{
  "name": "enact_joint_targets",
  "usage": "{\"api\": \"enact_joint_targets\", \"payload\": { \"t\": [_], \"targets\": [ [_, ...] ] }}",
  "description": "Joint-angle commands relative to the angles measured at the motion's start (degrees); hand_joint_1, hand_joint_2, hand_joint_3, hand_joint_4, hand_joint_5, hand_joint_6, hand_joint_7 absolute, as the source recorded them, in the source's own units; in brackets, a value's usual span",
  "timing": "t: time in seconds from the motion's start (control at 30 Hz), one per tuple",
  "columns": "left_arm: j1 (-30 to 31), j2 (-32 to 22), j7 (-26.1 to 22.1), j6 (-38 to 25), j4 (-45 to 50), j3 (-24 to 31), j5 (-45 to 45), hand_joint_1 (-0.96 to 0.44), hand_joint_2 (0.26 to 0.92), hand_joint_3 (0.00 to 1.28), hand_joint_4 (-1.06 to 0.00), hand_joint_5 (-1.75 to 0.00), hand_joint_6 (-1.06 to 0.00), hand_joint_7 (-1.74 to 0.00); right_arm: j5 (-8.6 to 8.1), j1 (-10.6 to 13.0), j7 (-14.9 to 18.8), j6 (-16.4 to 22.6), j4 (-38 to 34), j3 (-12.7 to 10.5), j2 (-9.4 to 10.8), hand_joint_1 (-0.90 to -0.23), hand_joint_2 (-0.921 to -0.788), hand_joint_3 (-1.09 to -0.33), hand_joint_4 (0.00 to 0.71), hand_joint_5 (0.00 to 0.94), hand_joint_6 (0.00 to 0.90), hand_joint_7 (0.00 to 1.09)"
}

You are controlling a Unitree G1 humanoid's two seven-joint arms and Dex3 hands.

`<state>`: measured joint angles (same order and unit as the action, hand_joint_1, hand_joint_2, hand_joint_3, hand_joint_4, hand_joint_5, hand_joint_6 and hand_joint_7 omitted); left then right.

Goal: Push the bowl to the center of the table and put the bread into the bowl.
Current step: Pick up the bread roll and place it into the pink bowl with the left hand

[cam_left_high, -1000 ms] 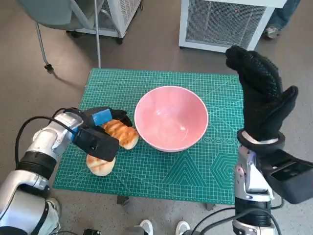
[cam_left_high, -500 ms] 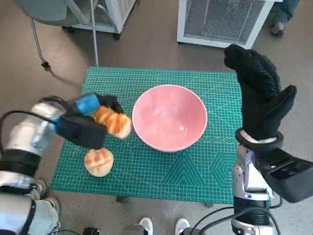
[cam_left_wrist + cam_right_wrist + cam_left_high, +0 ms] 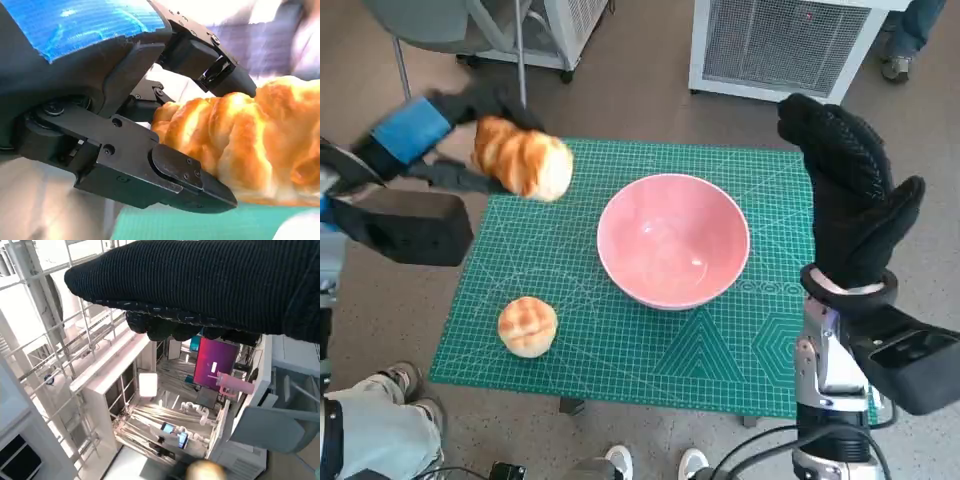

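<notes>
A pink bowl (image 3: 673, 250) stands near the middle of the green cutting mat (image 3: 650, 340). My left hand (image 3: 435, 140) is raised above the mat's far left corner and grips a long braided bread (image 3: 522, 158); the left wrist view shows the bread (image 3: 240, 140) held between its black fingers (image 3: 150, 170). A round bun (image 3: 527, 325) lies on the mat near its front left. My right hand (image 3: 855, 195), in the black glove (image 3: 210, 285), is held upright over the mat's right edge, flat and holding nothing.
A chair leg (image 3: 520, 60) and white cabinets (image 3: 780, 45) stand on the floor beyond the table. A person's shoe (image 3: 898, 68) shows at the far right. Shoes (image 3: 650, 463) show below the table's front edge.
My left hand has lifted the braided bread off the mat, up and toward the far left corner. The round bun now lies uncovered. The right hand has stayed put.
</notes>
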<state>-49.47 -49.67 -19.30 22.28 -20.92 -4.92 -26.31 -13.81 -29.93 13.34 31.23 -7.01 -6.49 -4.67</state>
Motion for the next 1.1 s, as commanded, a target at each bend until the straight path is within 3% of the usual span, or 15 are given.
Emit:
{"api": "enact_joint_targets", "payload": {
  "t": [0.03, 0.23, 0.5, 0.7, 1.1],
  "targets": [
    [-1.3, 2.8, 2.9, 2.1, 1.7, 0.6, 1.2, 0.0, 0.91, 0.01, -0.82, -0.95, -0.68, -1.18, -0.81, 1.2, 0.6, -0.8, -0.7, -0.2, 0.0, -0.61, -0.921, -0.76, 0.284, 0.038, -0.001, 0.77],
    [-3.3, 7.6, 5.0, 2.9, 2.8, -2.7, -2.1, 0.0, 0.916, 0.01, -0.8, -0.98, -0.67, -1.19, -0.88, 1.2, 0.7, -0.9, -0.6, -0.2, 0.0, -0.61, -0.921, -0.761, 0.283, 0.038, -0.001, 0.78],
    [-6.5, 14.2, 0.0, -0.9, 2.4, -9.3, -5.4, 0.0, 0.918, 0.03, -0.76, -1.09, -0.65, -1.13, -0.85, 1.2, 1.0, -0.7, -0.5, -0.3, -0.3, -0.61, -0.921, -0.761, 0.283, 0.039, -0.001, 0.78],
    [-9.0, 18.5, -0.6, 0.6, -3.7, -13.9, -7.9, 0.0, 0.916, 0.02, -0.79, -1.09, -0.65, -1.11, -1.3, 1.4, 1.5, -0.6, -0.3, -0.6, -0.6, -0.607, -0.921, -0.759, 0.284, 0.041, -0.001, 0.78],
    [-12.3, 24.3, 3.2, 4.1, -17.8, -20.6, -13.6, 0.0, 0.92, 0.03, -0.77, -1.05, -0.64, -1.19, -1.81, 1.9, 1.8, -0.1, 0.0, -0.9, -1.2, -0.596, -0.921, -0.757, 0.279, 0.04, -0.001, 0.78]
  ]
}}
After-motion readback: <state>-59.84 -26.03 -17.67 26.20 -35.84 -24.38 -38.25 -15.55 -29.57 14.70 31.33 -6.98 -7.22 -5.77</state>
